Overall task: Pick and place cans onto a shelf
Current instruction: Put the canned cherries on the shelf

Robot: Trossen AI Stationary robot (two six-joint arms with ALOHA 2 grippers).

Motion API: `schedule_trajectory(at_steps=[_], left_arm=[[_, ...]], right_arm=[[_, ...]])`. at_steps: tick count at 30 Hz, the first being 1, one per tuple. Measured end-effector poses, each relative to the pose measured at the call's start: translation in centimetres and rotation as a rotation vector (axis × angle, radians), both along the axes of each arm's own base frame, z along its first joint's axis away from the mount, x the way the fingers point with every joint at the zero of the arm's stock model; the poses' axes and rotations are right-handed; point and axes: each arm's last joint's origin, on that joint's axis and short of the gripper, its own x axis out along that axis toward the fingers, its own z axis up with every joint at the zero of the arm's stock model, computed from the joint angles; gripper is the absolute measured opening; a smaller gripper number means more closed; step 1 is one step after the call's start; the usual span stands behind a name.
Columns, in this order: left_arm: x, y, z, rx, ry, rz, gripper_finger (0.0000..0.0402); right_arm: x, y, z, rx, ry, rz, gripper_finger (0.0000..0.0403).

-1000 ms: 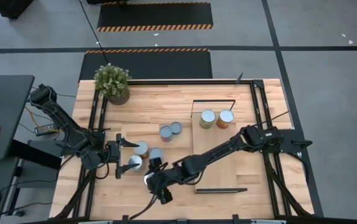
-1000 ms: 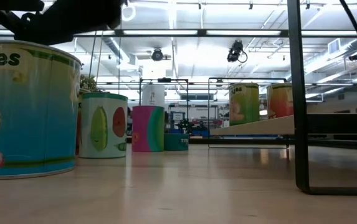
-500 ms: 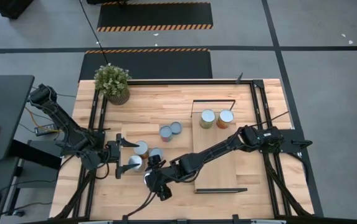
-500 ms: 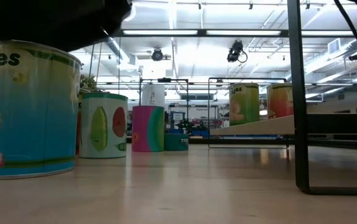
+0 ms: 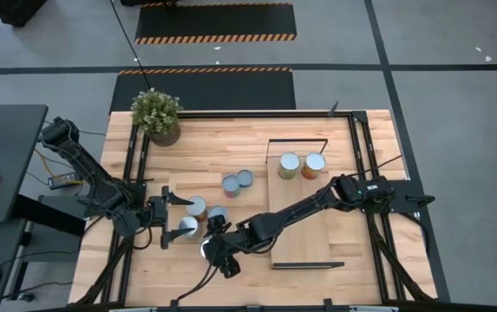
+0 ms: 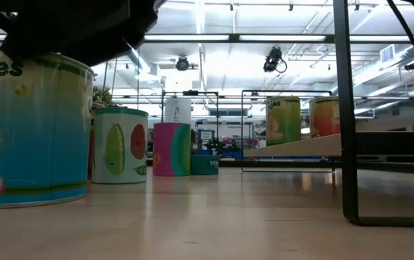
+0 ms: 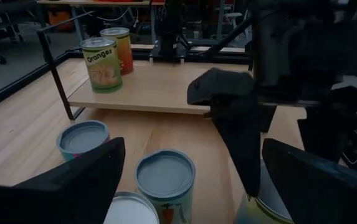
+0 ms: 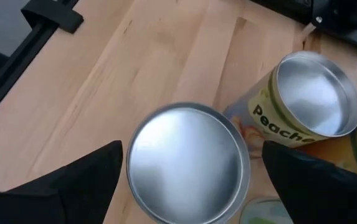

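My right gripper [image 5: 217, 250] is open and hangs over a blue can [image 6: 33, 130] near the table's front edge. In the right wrist view its fingers stand on either side of that can's silver top [image 8: 187, 163], and I see no touch. My left gripper [image 5: 175, 217] is open and empty at the table's left, facing three upright cans [image 5: 197, 206]. Two more cans [image 5: 238, 182] stand mid-table. Two cans [image 5: 289, 165] stand on the far end of the shelf [image 5: 300, 227].
A potted plant [image 5: 157, 113] stands at the far left corner. A peach can [image 8: 309, 99] stands close beside the blue can. The shelf's black frame leg [image 6: 345, 108] rises at the right of the low view. The shelf's near half is bare board.
My right gripper has come down over the blue can and shifted slightly toward the table's far edge; in the low view its dark bulk now sits lower above the can's top. The cans have not moved.
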Motion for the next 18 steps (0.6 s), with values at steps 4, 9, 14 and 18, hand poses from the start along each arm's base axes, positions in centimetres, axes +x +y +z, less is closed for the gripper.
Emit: schedule_trajectory(at_steps=[4, 9, 14, 18], left_arm=[[0.0, 0.0, 0.0, 0.000, 0.000, 0.000, 0.0385], [0.0, 0.0, 0.0, -0.002, 0.000, 0.000, 0.0385], [0.0, 0.0, 0.0, -0.010, 0.003, 0.003, 0.0385], [0.0, 0.0, 0.0, -0.010, 0.002, 0.003, 0.0385]], right_arm=[[-0.1, -0.2, -0.9, 0.001, 0.012, -0.008, 0.0393], [0.0, -0.6, -1.6, 0.011, 0.006, -0.023, 0.0393], [0.1, -0.7, -1.9, 0.016, 0.004, -0.029, 0.0381], [0.1, -0.7, -1.8, 0.028, 0.003, -0.026, 0.0355]])
